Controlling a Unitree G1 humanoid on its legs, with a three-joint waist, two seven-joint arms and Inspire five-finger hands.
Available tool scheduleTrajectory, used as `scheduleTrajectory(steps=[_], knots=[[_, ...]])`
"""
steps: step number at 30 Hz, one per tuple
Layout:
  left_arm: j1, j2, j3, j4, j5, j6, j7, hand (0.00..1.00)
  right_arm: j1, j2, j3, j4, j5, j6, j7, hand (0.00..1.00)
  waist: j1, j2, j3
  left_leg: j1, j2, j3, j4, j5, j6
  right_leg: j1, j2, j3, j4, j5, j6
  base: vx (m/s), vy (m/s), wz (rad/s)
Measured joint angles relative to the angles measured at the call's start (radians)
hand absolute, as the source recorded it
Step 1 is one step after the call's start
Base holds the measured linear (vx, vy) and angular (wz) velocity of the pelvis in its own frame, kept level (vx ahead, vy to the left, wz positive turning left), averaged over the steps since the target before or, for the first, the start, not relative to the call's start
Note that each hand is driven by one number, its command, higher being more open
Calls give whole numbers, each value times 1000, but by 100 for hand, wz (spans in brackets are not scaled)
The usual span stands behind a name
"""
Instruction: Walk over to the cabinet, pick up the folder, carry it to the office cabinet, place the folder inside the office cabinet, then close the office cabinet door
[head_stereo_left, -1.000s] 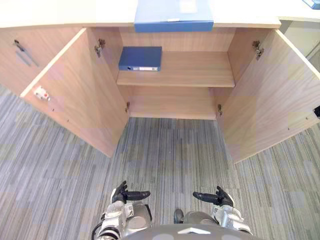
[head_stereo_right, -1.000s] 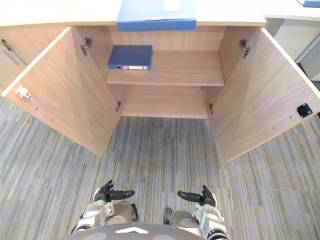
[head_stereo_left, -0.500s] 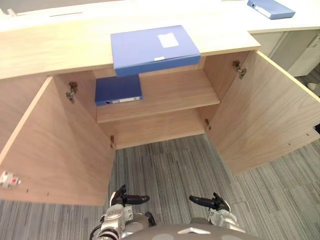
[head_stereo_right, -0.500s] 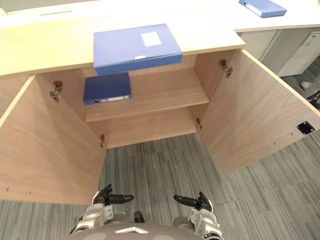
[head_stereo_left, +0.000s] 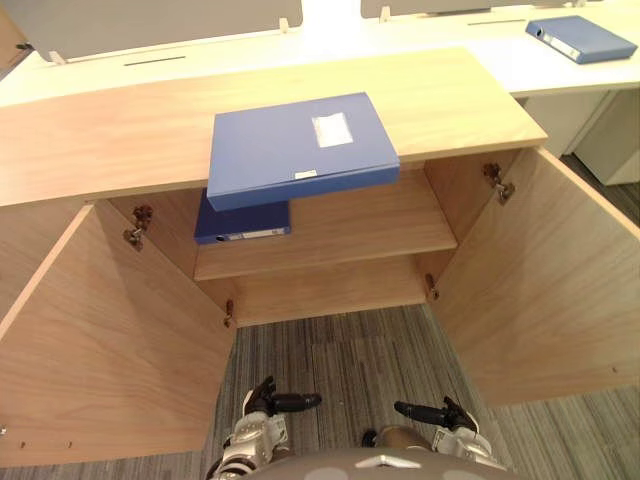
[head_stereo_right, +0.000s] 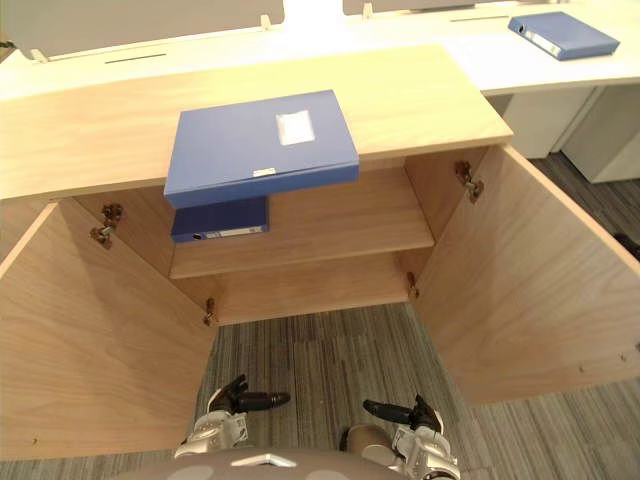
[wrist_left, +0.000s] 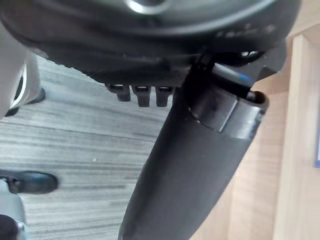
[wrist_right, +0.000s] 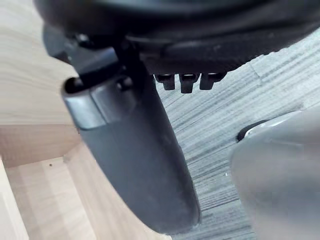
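A large blue folder (head_stereo_left: 300, 148) lies flat on the wooden cabinet's top (head_stereo_left: 120, 130), its near edge overhanging the front. A second, darker blue folder (head_stereo_left: 243, 222) rests at the left end of the shelf (head_stereo_left: 350, 235) inside the cabinet. Both cabinet doors stand wide open. My left hand (head_stereo_left: 265, 402) and right hand (head_stereo_left: 440, 414) hang low over the carpet in front of the cabinet, empty, thumbs pointing toward each other. Each wrist view shows straight fingers (wrist_left: 140, 92) (wrist_right: 187, 80) past the thumb, holding nothing.
The left door (head_stereo_left: 100, 340) and right door (head_stereo_left: 550, 280) swing out on either side of me. A third blue folder (head_stereo_left: 580, 38) lies on a white desk at the far right. Striped grey carpet (head_stereo_left: 340, 350) runs up to the cabinet.
The view has swung upward and nearer, so the cabinet top and the desk behind it show more fully. Both hands stay low and empty.
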Motion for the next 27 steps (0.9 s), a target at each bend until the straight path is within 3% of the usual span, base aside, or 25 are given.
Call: scheduleTrajectory(steps=[2, 4, 6, 8, 9, 10, 13, 18, 23, 27], knots=[[0, -1, 2, -4, -4, 0, 0, 100, 1, 0, -2, -3, 0, -1, 0, 100, 1, 7, -3, -64, 48, 14, 124, -10, 7, 42, 1, -5, -28, -4, -6, 115, -33, -6], [0, -1, 3, -11, -15, -1, 2, 100, 11, 3, -8, -3, 1, 1, -1, 100, 6, 6, -2, -86, 57, 25, 101, -31, 11, 75, -8, 1, -51, -4, -6, 133, 39, -7], [1, -1, 2, -15, -14, 0, 1, 100, 13, 4, -17, -3, 1, 1, 0, 100, 6, 5, -3, -94, 38, 35, -26, -29, 11, 83, -29, 6, -57, -5, 2, 85, 119, -10], [2, -1, 1, -7, -14, 0, 1, 100, 14, 3, -35, -2, 1, 2, 0, 100, 5, 15, -8, -76, 2, 23, -237, 88, 13, 78, -32, 18, -56, -13, 29, 78, 155, -8], [2, -1, 2, 5, -14, 2, 2, 100, 14, -1, -52, 4, 1, 3, 3, 100, 5, 26, -16, -57, -13, 7, -298, 103, -10, 77, -32, 22, -59, -19, 41, 133, 222, 5], [2, 6, 1, 10, -13, 2, 4, 100, 15, 5, -61, 7, 1, 2, 1, 100, 0, 10, -17, -17, -44, 3, -385, 110, -17, 81, -46, 23, -76, -19, 55, 106, 183, 6], [6, 20, -3, 17, -11, 2, 3, 100, 15, 19, -88, 22, 2, 2, -1, 100, -2, -7, -23, 32, -94, 10, -486, 148, 0, 113, -79, 25, -124, -4, 80, 72, 176, 5], [16, 49, -83, 19, -11, 2, 4, 100, 14, 9, -87, 37, 1, 1, 0, 100, -2, 4, -29, 83, -129, 5, -588, 193, 7, 136, -90, 20, -161, 8, 92, 2, 79, 5], [24, 67, -157, 10, -11, 0, 25, 100, 15, -7, -86, 52, 1, -3, -5, 100, -5, 5, -29, 94, -129, -32, -654, 228, 8, 142, -75, 2, -196, 30, 86, -38, -6, 10], [60, 77, -199, -109, -13, -1, 52, 100, 23, -18, -82, 55, 1, -6, -28, 100, -5, 1, -26, 93, -133, -51, -672, 239, 9, 147, -74, -9, -214, 40, 86, -39, 1, 9]])
